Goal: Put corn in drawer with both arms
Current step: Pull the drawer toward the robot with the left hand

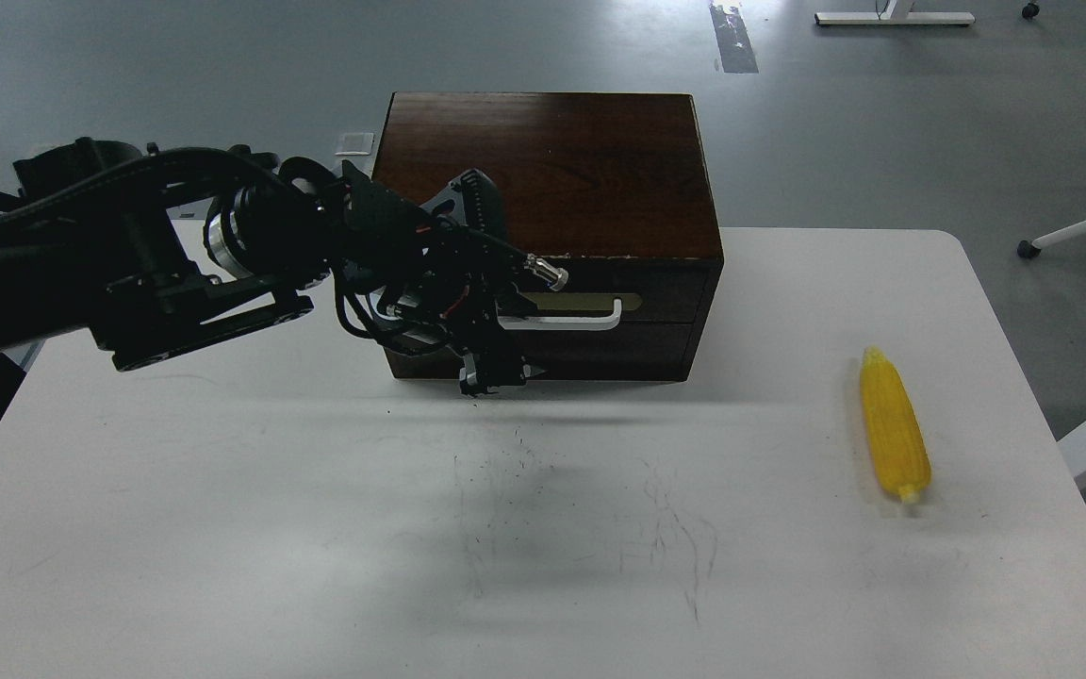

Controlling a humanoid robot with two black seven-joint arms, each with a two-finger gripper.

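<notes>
On a white tabletop [222,528], seen from my head camera looking forward and down, a dark brown wooden box [552,170] sits toward the far middle; its front holds the drawer [656,304], pushed in flush with the box, with a white bar handle [581,319] on a beige plate [623,302]; a chipped pale line runs along the top front edge of the box. From the left edge my left arm [128,273] reaches across, black, with a silver wrist ring and looping cables; its gripper [491,372] is right in front of the left part of the drawer face, at the left end of the handle; it is dark and tangled against the dark wood, so I cannot tell how far its fingers are parted, nor whether they have hold of the handle. Well apart from the box, near the right edge of the tabletop, the corn [894,429] lies flat; it is bright yellow and tapered, its pointed tip toward the far side and its small stub end toward me; nothing touches it. Faint dark scribble marks [675,538] cross the middle of the tabletop; a soft shadow falls under the arm. Beyond the tabletop is grey floor [882,113]; white chair legs [1080,226] on castors show at the right. My right gripper is out of view.
</notes>
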